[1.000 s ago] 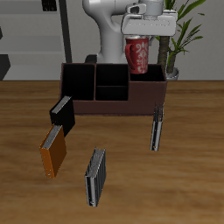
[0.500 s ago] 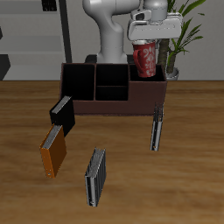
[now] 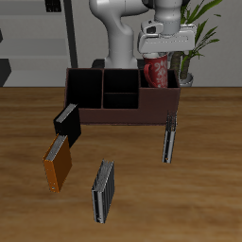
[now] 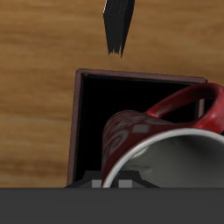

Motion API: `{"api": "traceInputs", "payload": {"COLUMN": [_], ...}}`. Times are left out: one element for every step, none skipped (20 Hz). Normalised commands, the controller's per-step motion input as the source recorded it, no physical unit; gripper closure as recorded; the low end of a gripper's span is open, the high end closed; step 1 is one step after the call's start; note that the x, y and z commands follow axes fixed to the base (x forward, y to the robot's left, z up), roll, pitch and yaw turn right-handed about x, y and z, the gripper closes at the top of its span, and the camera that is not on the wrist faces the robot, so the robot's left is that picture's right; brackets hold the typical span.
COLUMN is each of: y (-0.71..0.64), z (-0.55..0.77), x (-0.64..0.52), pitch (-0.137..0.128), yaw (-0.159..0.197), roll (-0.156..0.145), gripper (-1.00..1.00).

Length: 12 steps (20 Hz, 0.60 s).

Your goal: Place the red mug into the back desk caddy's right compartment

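Since a second ago the arm has carried the red mug point(image 3: 157, 72) sideways and lower, so its base now dips below the rim of the back desk caddy point(image 3: 123, 113), which stands at the rear of the bench point(image 3: 189, 189). The right compartment point(image 4: 92, 122) lies open directly beneath. The jaws point(image 3: 161, 57) are clamped on the mug, which looks slightly tilted; the coming move is likely straight down.

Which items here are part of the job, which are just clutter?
In the job:
red mug, held in the gripper
back desk caddy
right compartment, directly under the mug

Lying about:
black book
orange book
striped book
dark book
plant
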Motion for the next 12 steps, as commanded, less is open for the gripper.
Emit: {"api": "traceInputs", "payload": {"y": [0.05,0.04,0.07,0.03,0.09,0.10,0.10,0.09,0.19,0.13,0.13,0.17], "z": [-0.29,-0.29,-0.29,0.03,-0.51,-0.30,-0.32,-0.33,-0.33,-0.28,-0.30,-0.32], "x": [-0.02,-0.03,-0.05,0.04,-0.08,-0.02,0.04,0.03,0.05,0.06,0.02,0.05], "pitch": [0.048,0.047,0.072,0.000,0.072,0.032,0.053,0.042,0.076,0.020,0.036,0.050], "yaw": [0.034,0.024,0.001,0.000,-0.005,0.008,0.031,0.019,0.011,0.025,-0.014,-0.001], "roll": [0.031,0.022,0.036,0.000,0.044,0.038,0.039,-0.007,0.059,0.045,-0.009,0.048], "gripper": [1.00,1.00,1.00,1.00,1.00,1.00,1.00,1.00,1.00,1.00,1.00,1.00]}}
